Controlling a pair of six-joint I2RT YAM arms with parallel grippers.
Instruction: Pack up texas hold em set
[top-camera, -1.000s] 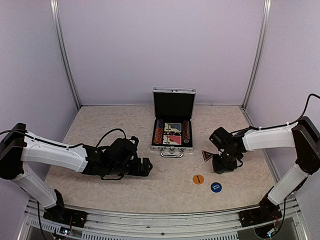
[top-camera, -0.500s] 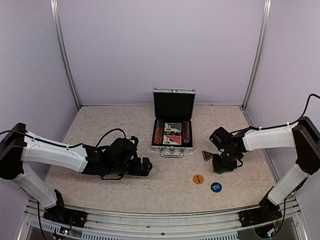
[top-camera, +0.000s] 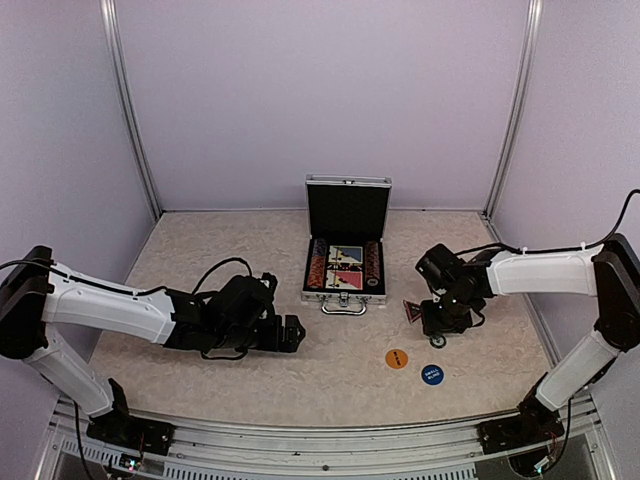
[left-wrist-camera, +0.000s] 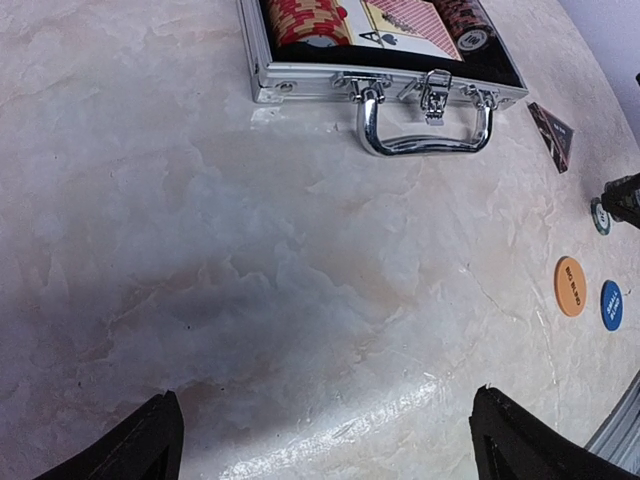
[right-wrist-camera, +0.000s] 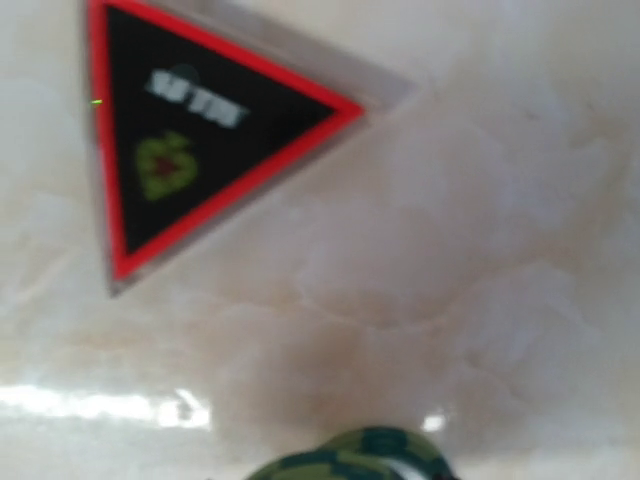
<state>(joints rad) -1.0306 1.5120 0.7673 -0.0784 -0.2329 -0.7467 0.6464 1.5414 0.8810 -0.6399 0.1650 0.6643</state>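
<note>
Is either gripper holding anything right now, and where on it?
The right gripper seems to pinch a green-and-white chip by its rim; the left gripper is open and empty.

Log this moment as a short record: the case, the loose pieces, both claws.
case: silver briefcase open, lid upright
inside: cards, chips
loose outside: triangular marker, orange disc, blue disc
left claw: open, holding nothing, left of the briefcase
right claw: beside the triangular marker, green chip at its tips; grip unclear
</note>
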